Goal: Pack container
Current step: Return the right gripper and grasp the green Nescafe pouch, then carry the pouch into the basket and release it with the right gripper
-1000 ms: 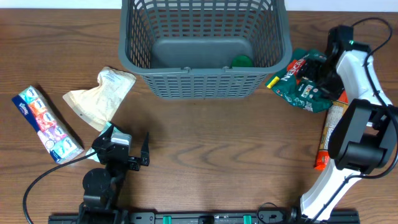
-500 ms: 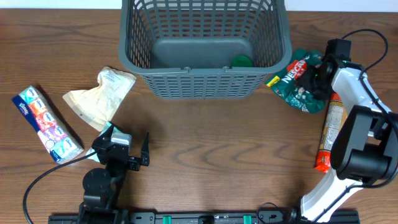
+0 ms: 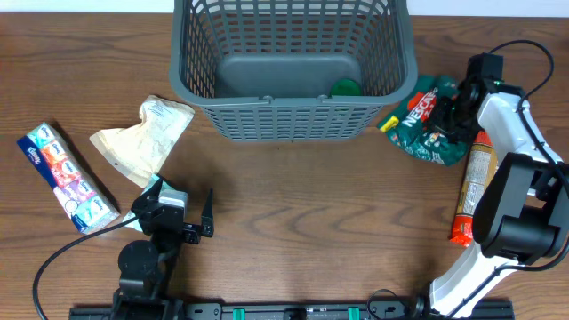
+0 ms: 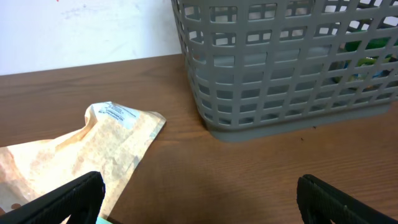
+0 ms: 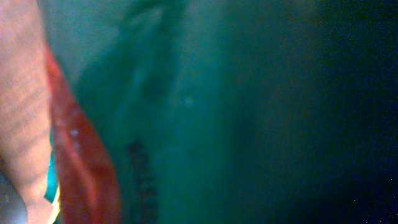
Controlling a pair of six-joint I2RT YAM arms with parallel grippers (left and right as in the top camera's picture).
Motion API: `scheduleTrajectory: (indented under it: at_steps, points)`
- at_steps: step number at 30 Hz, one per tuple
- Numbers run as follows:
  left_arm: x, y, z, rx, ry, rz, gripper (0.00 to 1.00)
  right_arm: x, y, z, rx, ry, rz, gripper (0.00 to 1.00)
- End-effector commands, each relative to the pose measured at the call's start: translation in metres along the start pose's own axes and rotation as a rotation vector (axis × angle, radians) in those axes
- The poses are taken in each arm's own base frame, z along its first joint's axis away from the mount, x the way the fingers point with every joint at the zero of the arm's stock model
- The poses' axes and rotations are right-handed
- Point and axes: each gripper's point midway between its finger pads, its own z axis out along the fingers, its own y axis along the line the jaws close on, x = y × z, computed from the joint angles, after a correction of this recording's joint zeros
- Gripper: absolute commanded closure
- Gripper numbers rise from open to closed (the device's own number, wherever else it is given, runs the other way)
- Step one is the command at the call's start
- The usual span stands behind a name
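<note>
The container (image 3: 293, 120), a large dark grey lattice basket, stands at the back middle and holds a green item (image 3: 345, 87) in its right corner. It fills the upper right of the left wrist view, container (image 4: 280, 81). To its right lies a crumpled green and red packet (image 3: 422, 124), with my right gripper (image 3: 453, 111) pressed onto its right end and shut on it. In the right wrist view that green packet (image 5: 205, 112) fills the frame as a blur and hides the fingers. My left gripper (image 3: 182, 218) is held above the table at the front left, open and empty (image 4: 199, 193).
A beige paper pouch (image 3: 142, 138) lies left of the basket, also in the left wrist view as the pouch (image 4: 81, 155). A colourful tissue pack (image 3: 67, 178) lies at the far left. A long orange packet (image 3: 471, 191) lies along the right side under the right arm.
My right gripper has closed on the green packet, which has bunched up and shifted slightly left. The left arm has not moved.
</note>
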Motion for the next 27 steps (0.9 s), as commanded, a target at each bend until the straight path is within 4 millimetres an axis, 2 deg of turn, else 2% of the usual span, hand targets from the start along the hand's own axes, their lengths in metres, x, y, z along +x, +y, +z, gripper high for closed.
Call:
scheduleTrajectory:
  at_steps: [1, 6, 10, 13, 17, 20, 22, 24, 27]
  points:
    - [0.014, -0.004, 0.002, 0.017, 0.04, -0.012, 0.01, -0.012, 0.01, -0.031, -0.013, -0.034, -0.074, 0.99]
    - [0.014, -0.004, 0.002, 0.017, 0.04, -0.012, 0.01, -0.045, 0.027, -0.122, -0.068, -0.207, -0.092, 0.99]
    - [0.014, -0.004, 0.002, 0.017, 0.04, -0.012, 0.01, -0.059, 0.033, -0.195, -0.092, -0.369, -0.1, 0.99]
    - [0.014, -0.004, 0.002, 0.017, 0.04, -0.012, 0.02, -0.062, 0.042, -0.248, -0.098, -0.504, -0.157, 0.99]
    - [0.014, -0.004, 0.002, 0.017, 0.04, -0.012, 0.01, -0.056, 0.062, -0.302, -0.098, -0.669, -0.281, 0.99]
    - [0.014, -0.004, 0.002, 0.017, 0.04, -0.012, 0.02, -0.052, 0.082, -0.333, -0.079, -0.79, -0.363, 0.99]
    - [0.014, -0.004, 0.002, 0.017, 0.04, -0.012, 0.01, -0.045, 0.106, -0.349, -0.097, -0.857, -0.465, 0.99]
    - [0.014, -0.004, 0.002, 0.017, 0.04, -0.012, 0.02, -0.032, 0.141, -0.359, -0.13, -0.908, -0.633, 0.99]
    - [0.014, -0.004, 0.002, 0.017, 0.04, -0.012, 0.02, 0.003, 0.2, -0.363, -0.201, -0.949, -0.948, 0.99]
